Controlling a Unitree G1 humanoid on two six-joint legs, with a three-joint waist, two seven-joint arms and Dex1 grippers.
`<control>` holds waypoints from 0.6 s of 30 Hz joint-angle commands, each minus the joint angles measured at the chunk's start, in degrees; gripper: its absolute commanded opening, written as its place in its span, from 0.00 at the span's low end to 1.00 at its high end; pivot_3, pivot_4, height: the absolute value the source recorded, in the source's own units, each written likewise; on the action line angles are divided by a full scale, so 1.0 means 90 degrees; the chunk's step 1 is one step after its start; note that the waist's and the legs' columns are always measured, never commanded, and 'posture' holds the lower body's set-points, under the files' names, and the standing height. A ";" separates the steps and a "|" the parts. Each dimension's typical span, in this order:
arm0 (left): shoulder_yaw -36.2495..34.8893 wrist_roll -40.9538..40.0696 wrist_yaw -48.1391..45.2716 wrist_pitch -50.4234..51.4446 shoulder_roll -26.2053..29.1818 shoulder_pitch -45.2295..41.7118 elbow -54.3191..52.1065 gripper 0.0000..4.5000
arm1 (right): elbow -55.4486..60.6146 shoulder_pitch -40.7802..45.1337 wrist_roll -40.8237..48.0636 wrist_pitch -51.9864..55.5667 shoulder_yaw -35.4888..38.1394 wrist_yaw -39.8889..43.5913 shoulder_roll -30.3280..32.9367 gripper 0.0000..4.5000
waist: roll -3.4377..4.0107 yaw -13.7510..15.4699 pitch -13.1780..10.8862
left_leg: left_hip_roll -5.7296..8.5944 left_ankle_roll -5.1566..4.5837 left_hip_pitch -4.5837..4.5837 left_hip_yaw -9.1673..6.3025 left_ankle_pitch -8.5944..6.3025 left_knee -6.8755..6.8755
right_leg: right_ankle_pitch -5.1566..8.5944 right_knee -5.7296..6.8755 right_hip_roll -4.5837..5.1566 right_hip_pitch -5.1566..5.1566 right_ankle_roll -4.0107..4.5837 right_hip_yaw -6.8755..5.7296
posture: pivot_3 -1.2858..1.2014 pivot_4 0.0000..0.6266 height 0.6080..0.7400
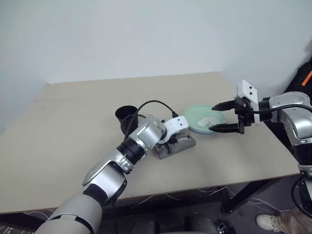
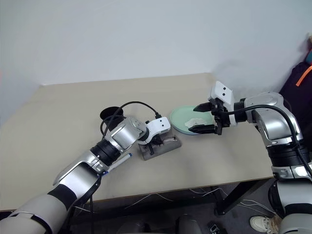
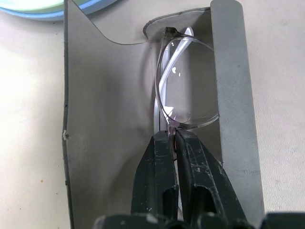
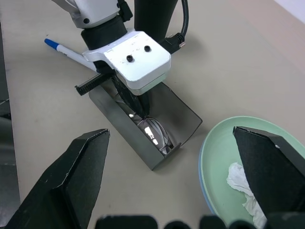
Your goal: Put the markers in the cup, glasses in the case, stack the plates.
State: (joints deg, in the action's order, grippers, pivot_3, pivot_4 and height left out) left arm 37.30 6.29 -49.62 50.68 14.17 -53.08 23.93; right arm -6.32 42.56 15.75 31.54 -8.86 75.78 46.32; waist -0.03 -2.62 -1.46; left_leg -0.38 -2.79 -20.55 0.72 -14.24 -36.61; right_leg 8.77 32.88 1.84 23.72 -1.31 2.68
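The grey case (image 3: pixel 109 119) lies open on the table beside the black cup (image 1: pixel 126 117). My left gripper (image 3: pixel 172 136) reaches down into the case and is shut on the frame of the glasses (image 3: pixel 186 95), which rest inside it. The mint green plate (image 1: pixel 200 117) sits on top of the light blue plate (image 4: pixel 206 191), just right of the case. My right gripper (image 1: pixel 220 117) hangs open over the plates, pointing left, with nothing held. A white marker with a blue cap (image 4: pixel 62 49) lies on the table under my left forearm.
A crumpled white tissue (image 4: pixel 243 183) lies in the green plate. The table's right edge (image 1: pixel 273 141) runs close behind the right arm. A black bag with an orange strap (image 1: pixel 304 78) stands at the far right, and a person's shoe (image 1: pixel 268 222) shows on the floor.
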 commanded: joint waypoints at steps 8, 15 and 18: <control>0.0266 0.0234 -0.0589 -0.0005 0.0483 -0.0153 -0.0736 0.38 | 0.0074 0.0151 0.0023 -0.0106 0.0085 -0.0018 -0.0024 1.00 | 0.0000 -0.0005 0.0000 | 0.0000 0.0000 0.0000 0.0000 0.0000 0.0003 | 0.0000 0.0000 0.0000 0.0002 0.0000 0.0000 | 0.52 0.00 0.94; -0.0340 0.0089 -0.0567 0.0214 0.0662 -0.0402 -0.1329 0.93 | 0.0010 0.0200 0.0001 -0.0141 0.0051 0.0025 -0.0032 1.00 | 0.0000 -0.0003 0.0000 | -0.0001 0.0000 -0.0003 0.0000 0.0000 0.0002 | 0.0000 0.0000 0.0000 0.0003 0.0000 0.0000 | 0.52 0.00 0.94; -0.0648 -0.0008 -0.0497 0.0415 0.0698 -0.0547 -0.1566 0.99 | -0.0024 0.0232 -0.0009 -0.0154 0.0029 0.0029 -0.0044 1.00 | 0.0000 0.0001 0.0000 | -0.0001 0.0000 -0.0005 -0.0002 0.0000 0.0001 | 0.0000 0.0000 0.0000 0.0004 0.0000 0.0000 | 0.52 0.00 0.94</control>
State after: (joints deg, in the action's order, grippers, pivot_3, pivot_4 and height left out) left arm 34.45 6.87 -54.41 53.45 19.82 -55.39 12.79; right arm -6.61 42.64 15.61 31.02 -9.66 75.94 45.88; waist -0.03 -2.61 -1.46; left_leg -0.39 -2.79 -20.59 0.71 -14.24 -36.60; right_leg 8.77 32.88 1.84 23.75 -1.31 2.68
